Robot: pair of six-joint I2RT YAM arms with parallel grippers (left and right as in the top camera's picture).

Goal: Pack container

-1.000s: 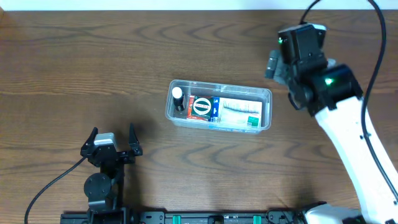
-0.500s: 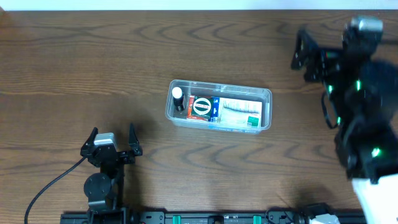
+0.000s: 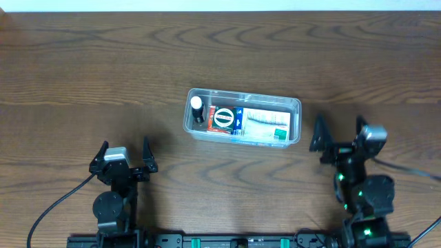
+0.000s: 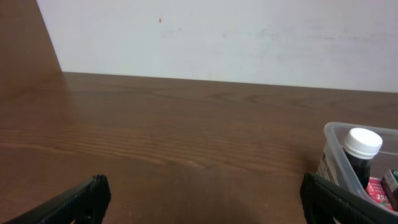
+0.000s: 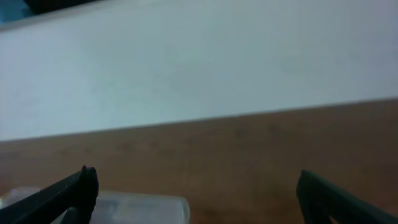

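The left wrist view cuts the container (image 4: 331, 155) off at its 4 o'clock edge, with a white-capped bottle (image 4: 362, 142) upright inside. The right wrist view is blurred, and only a hazy corner of the tub shows at 7 o'clock. From overhead it sits mid-desk; the print on its boxes (image 3: 265, 124) is too small to read. The left pincer (image 3: 125, 145) at its 7 o'clock and the right pincer (image 3: 338, 124) at its 4 o'clock both gape wide, holding nothing. The desk (image 3: 103, 69) is dark grained wood, and a pale wall (image 4: 217, 37) runs behind.
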